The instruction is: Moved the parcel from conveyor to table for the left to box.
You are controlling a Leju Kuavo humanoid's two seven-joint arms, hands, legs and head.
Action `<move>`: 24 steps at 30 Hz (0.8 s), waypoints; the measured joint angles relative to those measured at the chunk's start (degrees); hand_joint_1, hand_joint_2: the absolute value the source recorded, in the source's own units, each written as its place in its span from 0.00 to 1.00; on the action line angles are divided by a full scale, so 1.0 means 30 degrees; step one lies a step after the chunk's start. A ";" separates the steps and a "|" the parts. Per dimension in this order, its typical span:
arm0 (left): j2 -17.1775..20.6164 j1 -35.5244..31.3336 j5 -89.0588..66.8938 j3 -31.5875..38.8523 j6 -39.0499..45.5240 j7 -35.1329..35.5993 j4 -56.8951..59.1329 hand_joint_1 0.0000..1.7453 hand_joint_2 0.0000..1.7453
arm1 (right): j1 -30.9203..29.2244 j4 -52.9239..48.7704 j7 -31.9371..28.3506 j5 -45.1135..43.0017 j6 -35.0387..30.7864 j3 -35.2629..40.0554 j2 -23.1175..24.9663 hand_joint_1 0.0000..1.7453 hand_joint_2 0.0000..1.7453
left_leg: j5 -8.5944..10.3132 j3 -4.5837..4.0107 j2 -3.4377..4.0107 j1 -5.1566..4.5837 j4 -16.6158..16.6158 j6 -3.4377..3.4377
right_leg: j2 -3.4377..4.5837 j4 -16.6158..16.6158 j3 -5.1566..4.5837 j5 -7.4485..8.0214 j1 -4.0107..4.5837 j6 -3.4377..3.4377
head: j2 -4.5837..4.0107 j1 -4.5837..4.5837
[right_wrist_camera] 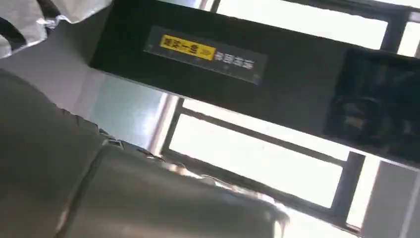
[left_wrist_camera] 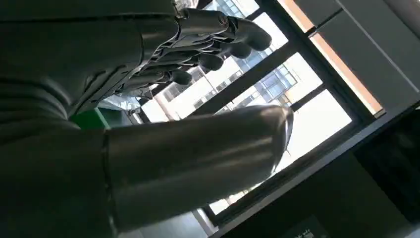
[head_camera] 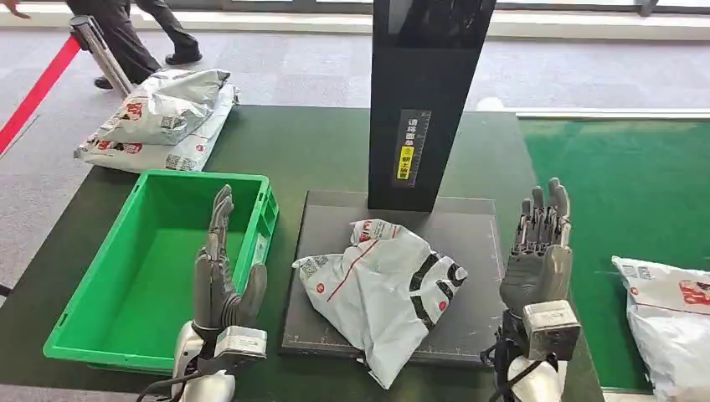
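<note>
A crumpled white parcel point(head_camera: 387, 289) with red and black marks lies on the dark scale plate point(head_camera: 469, 251) in the middle of the table. A corner of this parcel point(right_wrist_camera: 29, 17) shows in the right wrist view. My left hand point(head_camera: 219, 268) is raised with fingers straight and apart over the right rim of the green box point(head_camera: 100, 293), holding nothing. The left hand point(left_wrist_camera: 148, 99) also fills the left wrist view. My right hand point(head_camera: 540, 251) stands upright and empty at the plate's right edge. Another white parcel point(head_camera: 670, 322) lies on the green conveyor point(head_camera: 636, 193).
A black upright scanner post point(head_camera: 423, 100) stands at the back of the plate. A pile of white parcels point(head_camera: 159, 117) lies at the table's far left corner. A person point(head_camera: 126, 33) walks past a red barrier strap point(head_camera: 38, 92) beyond the table.
</note>
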 measured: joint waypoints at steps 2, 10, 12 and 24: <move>0.0087 -0.0080 -0.0269 -0.0182 -0.0421 0.0175 0.0007 0.00 1.00 | 0.0131 -0.0284 -0.0329 -0.0225 0.0000 0.0001 -0.0015 0.00 1.00 | 0.0002 0.0003 -0.0005 0.0000 0.0004 0.0002 | -0.0003 0.0000 0.0004 0.0000 0.0000 0.0000 | 0.0000 0.0007; 0.1152 -0.2539 -0.5959 -0.2728 -0.5339 0.2181 0.1613 0.00 1.00 | 0.0795 -0.3275 -0.0943 -0.1167 0.1371 0.0000 -0.0095 0.00 1.00 | 0.0002 0.0002 -0.0007 -0.0001 0.0007 0.0004 | -0.0006 -0.0001 0.0001 0.0000 -0.0013 0.0001 | 0.0000 0.0007; 0.1232 -0.3609 -0.7524 -0.3735 -0.5983 0.2797 0.3315 0.00 1.00 | 0.0789 -0.3862 -0.0893 -0.1160 0.1871 0.0000 -0.0095 0.00 1.00 | 0.0002 0.0006 0.0001 -0.0008 0.0009 0.0004 | -0.0003 -0.0001 0.0008 0.0004 -0.0015 0.0005 | 0.0000 0.0007; 0.1225 -0.7872 -0.8504 -0.6967 -0.7726 0.3667 1.2438 0.00 1.00 | 0.0089 -0.4417 -0.0346 -0.1021 0.2448 -0.0255 0.0007 0.00 1.00 | 0.0006 0.0013 0.0005 -0.0013 0.0016 0.0009 | 0.0010 0.0004 0.0020 0.0016 -0.0017 0.0018 | 0.0000 0.0000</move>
